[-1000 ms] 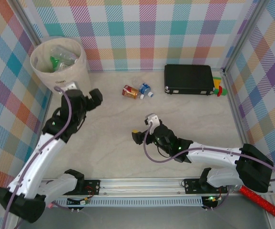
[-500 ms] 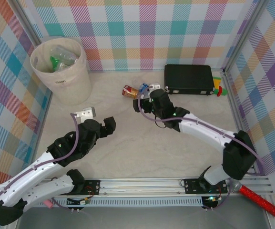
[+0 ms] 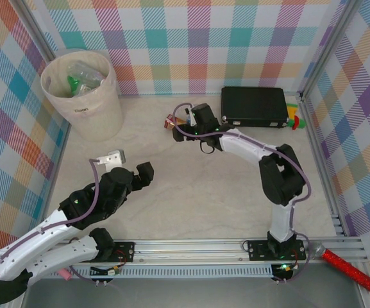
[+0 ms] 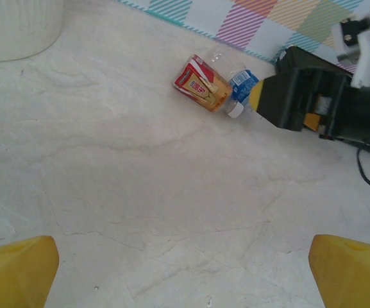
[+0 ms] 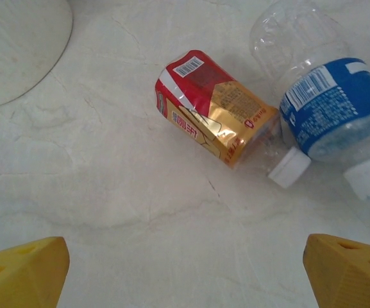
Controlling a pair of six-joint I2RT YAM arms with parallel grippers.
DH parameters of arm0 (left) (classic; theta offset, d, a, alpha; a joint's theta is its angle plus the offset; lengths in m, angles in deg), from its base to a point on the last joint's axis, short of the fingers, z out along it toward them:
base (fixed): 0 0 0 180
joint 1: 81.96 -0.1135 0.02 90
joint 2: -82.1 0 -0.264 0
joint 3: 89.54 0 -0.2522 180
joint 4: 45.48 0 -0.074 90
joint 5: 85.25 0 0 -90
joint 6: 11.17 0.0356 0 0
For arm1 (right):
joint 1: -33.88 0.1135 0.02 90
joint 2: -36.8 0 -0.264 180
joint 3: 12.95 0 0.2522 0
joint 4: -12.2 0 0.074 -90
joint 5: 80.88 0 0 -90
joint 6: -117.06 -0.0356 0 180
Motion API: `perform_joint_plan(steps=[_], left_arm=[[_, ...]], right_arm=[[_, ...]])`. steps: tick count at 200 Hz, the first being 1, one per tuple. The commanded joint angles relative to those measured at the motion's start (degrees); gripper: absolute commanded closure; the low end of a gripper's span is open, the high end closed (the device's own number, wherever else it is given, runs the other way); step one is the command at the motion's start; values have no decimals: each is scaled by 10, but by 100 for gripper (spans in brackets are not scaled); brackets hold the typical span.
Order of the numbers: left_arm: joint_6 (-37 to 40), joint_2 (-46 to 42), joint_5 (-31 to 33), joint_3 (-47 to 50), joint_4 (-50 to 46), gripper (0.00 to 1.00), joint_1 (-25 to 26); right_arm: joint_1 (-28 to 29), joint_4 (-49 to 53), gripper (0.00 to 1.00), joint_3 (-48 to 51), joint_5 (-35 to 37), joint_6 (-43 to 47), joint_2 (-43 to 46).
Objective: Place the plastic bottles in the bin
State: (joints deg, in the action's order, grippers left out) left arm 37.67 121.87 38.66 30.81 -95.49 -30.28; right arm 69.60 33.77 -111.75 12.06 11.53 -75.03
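Note:
Two plastic bottles lie side by side on the table, one with a red-orange label (image 5: 217, 115) and a clear one with a blue label (image 5: 338, 109) and a white cap. From above the red-orange bottle (image 3: 170, 121) peeks out left of my right gripper (image 3: 188, 120), which hovers just before the pair. My right gripper (image 5: 185, 276) is open, nothing between its yellow fingertips (image 5: 21, 269). My left gripper (image 3: 140, 174) hangs open over bare table at the near left, well short of the bottles (image 4: 201, 82). The cream bin (image 3: 82, 96) at the far left holds several bottles (image 3: 82, 77).
A black rectangular case (image 3: 254, 106) lies at the far right, close behind my right arm, with small red and green things (image 3: 294, 120) beyond it. Checked walls close in three sides. A red cylinder (image 3: 351, 269) lies off the table's near right corner.
My right arm has swung from mid-table out to the far side, up to the two bottles. My left arm has drawn back from the bin toward the near left.

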Motion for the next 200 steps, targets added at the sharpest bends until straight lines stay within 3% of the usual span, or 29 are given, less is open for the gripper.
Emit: perform_joint_plan(steps=[1, 80, 147, 200], left_arm=[[-9, -9, -1, -8, -20, 0, 7], [-3, -6, 44, -7, -38, 0, 7], [3, 12, 50, -5, -26, 0, 7], [3, 41, 25, 9, 10, 0, 7]], right_arm=[[-7, -2, 5, -51, -18, 29, -37], [-20, 51, 4, -229, -26, 63, -191], [-20, 97, 2, -325, -11, 91, -264], [-17, 108, 5, -310, -55, 92, -264]])
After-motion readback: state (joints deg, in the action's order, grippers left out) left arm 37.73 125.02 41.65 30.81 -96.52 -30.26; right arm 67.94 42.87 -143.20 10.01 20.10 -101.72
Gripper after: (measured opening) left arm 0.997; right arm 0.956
